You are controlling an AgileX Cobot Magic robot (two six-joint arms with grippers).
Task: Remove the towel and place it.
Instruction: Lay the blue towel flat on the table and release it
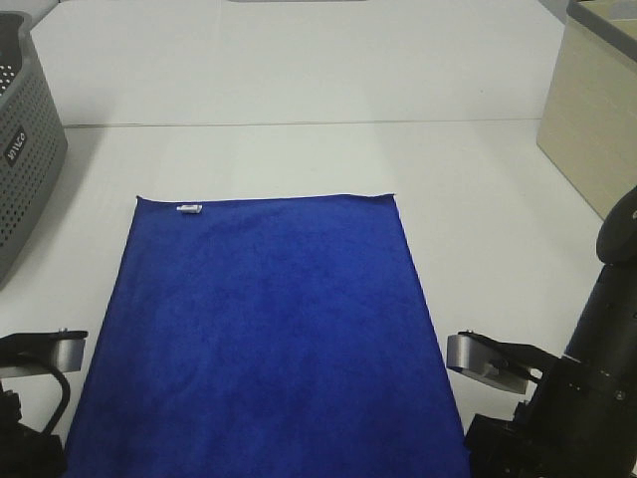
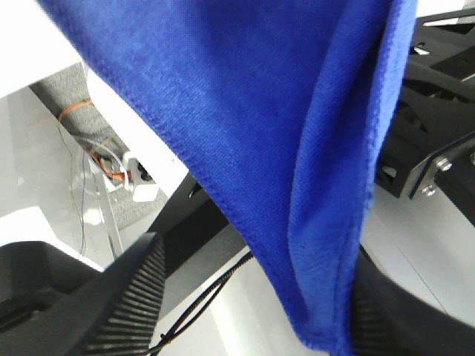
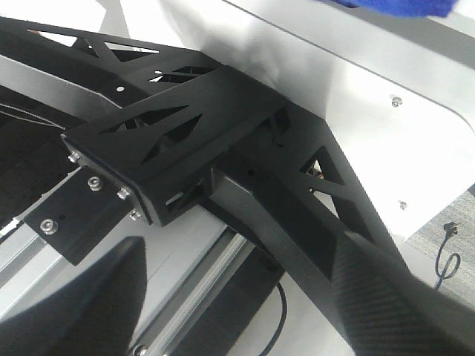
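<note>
Towel (image 1: pixel 269 339) is lying flat from above — only the left wrist view is showing its edge hanging between parted fingers (image 2: pixel 130 297) of the left gripper (image 2: pixel 256 259), the right gripper (image 3: pixel 241 252) gaping likewise.

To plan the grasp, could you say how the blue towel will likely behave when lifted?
Probably floppy: the towel hangs curled over the table edge. Likely light, lying as one thin layer. Its plush pile should resist slipping.

The left arm (image 1: pixel 35 393) is seen low at 7 o'clock of the high view, and the right arm (image 1: pixel 597 339) at 5 o'clock. The left gripper (image 2: pixel 260 256) and the right gripper (image 3: pixel 241 248) are both held with fingers spread wide.
</note>
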